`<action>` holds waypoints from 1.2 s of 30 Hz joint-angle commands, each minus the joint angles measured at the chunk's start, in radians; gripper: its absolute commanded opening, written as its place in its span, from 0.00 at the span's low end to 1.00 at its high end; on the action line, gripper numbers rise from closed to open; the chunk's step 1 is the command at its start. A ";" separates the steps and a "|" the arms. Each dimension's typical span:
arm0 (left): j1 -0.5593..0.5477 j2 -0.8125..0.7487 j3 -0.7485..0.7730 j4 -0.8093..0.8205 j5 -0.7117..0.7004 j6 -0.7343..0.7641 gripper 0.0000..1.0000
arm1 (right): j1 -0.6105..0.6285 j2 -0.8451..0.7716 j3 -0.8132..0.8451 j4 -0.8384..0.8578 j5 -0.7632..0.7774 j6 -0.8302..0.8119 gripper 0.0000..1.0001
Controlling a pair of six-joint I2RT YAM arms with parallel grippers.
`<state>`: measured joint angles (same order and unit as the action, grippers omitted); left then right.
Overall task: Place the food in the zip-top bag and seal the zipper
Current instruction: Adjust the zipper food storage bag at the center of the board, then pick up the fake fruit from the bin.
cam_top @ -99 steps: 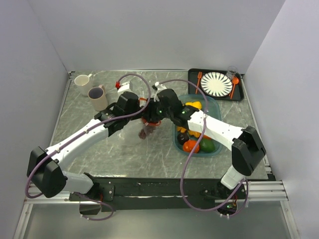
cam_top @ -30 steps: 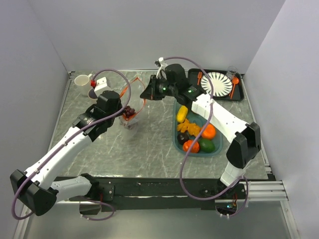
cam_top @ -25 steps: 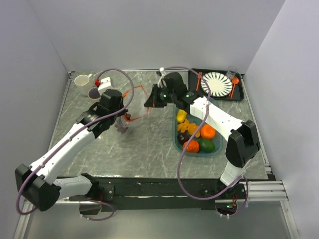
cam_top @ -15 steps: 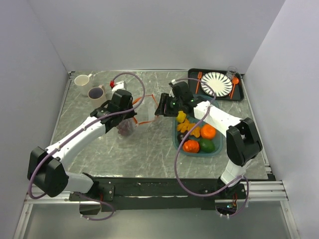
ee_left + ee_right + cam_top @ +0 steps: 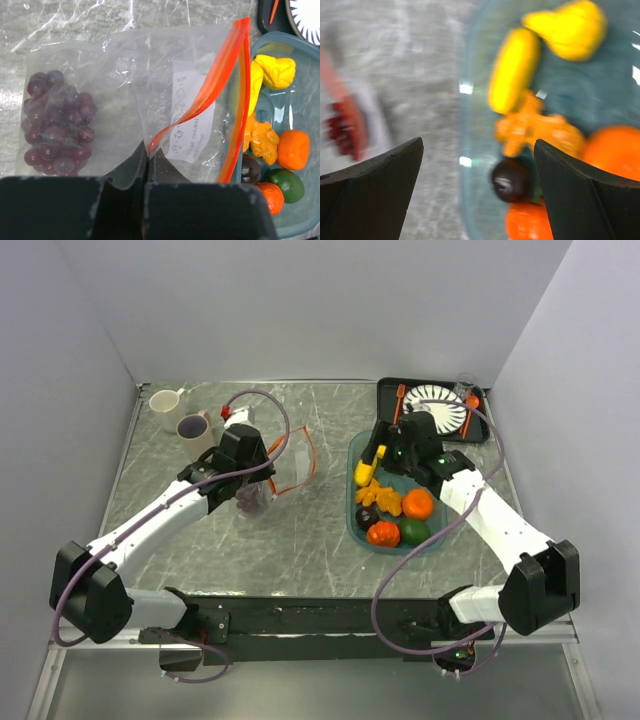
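The clear zip-top bag (image 5: pixel 285 468) (image 5: pixel 150 90) hangs from my left gripper above the table with the dark purple grapes (image 5: pixel 250 498) (image 5: pixel 57 122) inside. Its orange-red zipper (image 5: pixel 306 453) (image 5: pixel 220 85) gapes open toward the tray. My left gripper (image 5: pixel 262 470) (image 5: pixel 146 156) is shut on the bag's near mouth edge. My right gripper (image 5: pixel 378 455) (image 5: pixel 478 145) hangs open and empty over the teal tray (image 5: pixel 350 512) (image 5: pixel 465 105). In the tray lie yellow (image 5: pixel 512 75), orange (image 5: pixel 540 132), red-orange (image 5: pixel 383 533) and green (image 5: pixel 416 532) food and a dark ball (image 5: pixel 512 180).
Two cups (image 5: pixel 168 400) (image 5: pixel 195 432) stand at the back left. A black tray (image 5: pixel 484 430) at the back right carries a striped plate (image 5: pixel 435 408), an orange fork (image 5: pixel 399 400), an orange spoon (image 5: pixel 468 418) and a clear glass (image 5: pixel 465 385). Walls close in on three sides.
My right gripper has let go of the bag's mouth, opened wide and swung right over the teal tray. The left gripper has lowered the bag toward the table, still shut on it.
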<state>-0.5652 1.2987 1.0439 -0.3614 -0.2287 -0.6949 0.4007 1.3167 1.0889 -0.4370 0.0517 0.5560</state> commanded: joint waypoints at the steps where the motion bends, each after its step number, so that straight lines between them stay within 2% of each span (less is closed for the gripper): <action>1: -0.002 -0.039 -0.008 0.042 0.022 0.020 0.01 | -0.031 0.024 -0.032 -0.083 0.080 -0.015 0.98; 5: -0.002 -0.036 -0.001 0.039 0.034 0.028 0.01 | -0.072 0.055 -0.050 -0.034 0.093 -0.004 0.98; 9: -0.001 -0.036 0.005 0.039 0.038 0.031 0.01 | -0.167 0.131 -0.008 0.004 0.042 0.033 0.97; 17: -0.002 -0.041 0.005 0.058 0.057 0.021 0.01 | -0.203 0.318 0.121 0.080 0.031 0.064 0.95; 21: -0.002 -0.047 0.004 0.075 0.071 0.012 0.01 | -0.215 0.394 0.167 0.092 0.037 0.073 0.91; 28: -0.002 -0.045 0.018 0.053 0.072 0.020 0.01 | -0.252 0.438 0.146 0.165 0.025 0.062 0.80; 32: -0.002 -0.044 0.028 0.042 0.071 0.028 0.01 | -0.258 0.484 0.189 0.133 0.030 0.051 0.74; 36: -0.002 -0.042 0.028 0.038 0.074 0.023 0.01 | -0.266 0.509 0.178 0.164 -0.030 0.053 0.70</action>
<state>-0.5652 1.2861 1.0397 -0.3412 -0.1753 -0.6880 0.1429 1.8072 1.2388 -0.3180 0.0582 0.6121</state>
